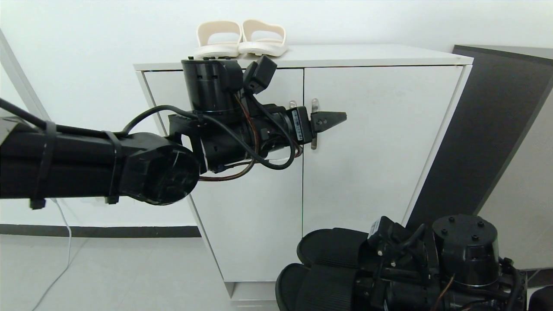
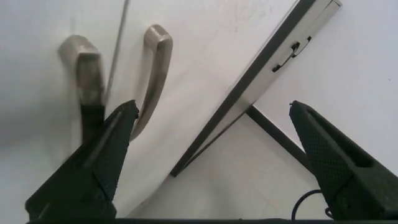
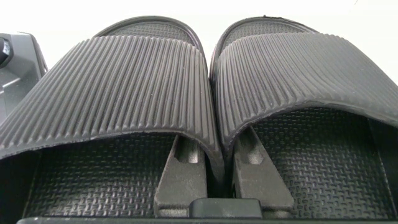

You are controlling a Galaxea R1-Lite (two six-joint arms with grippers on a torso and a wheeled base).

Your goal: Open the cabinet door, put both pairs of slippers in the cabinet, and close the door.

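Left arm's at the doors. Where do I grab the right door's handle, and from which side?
Take the right door's handle mid-bar, from the front, the open left gripper straddling it sideways: the bar runs vertically and bows clear of the door, leaving room behind.

Room as I see it in the head view. A plain white wall (image 1: 86, 52) spans the far side, evenly lit. A dark skirting strip (image 1: 99, 231) runs along its foot at left, above a pale grey floor (image 1: 121, 276). A thin white cable (image 1: 69, 242) trails down onto the floor. At right, a dark grey panel (image 1: 488, 142) adjoins a lighter beige wall face (image 1: 527, 203).
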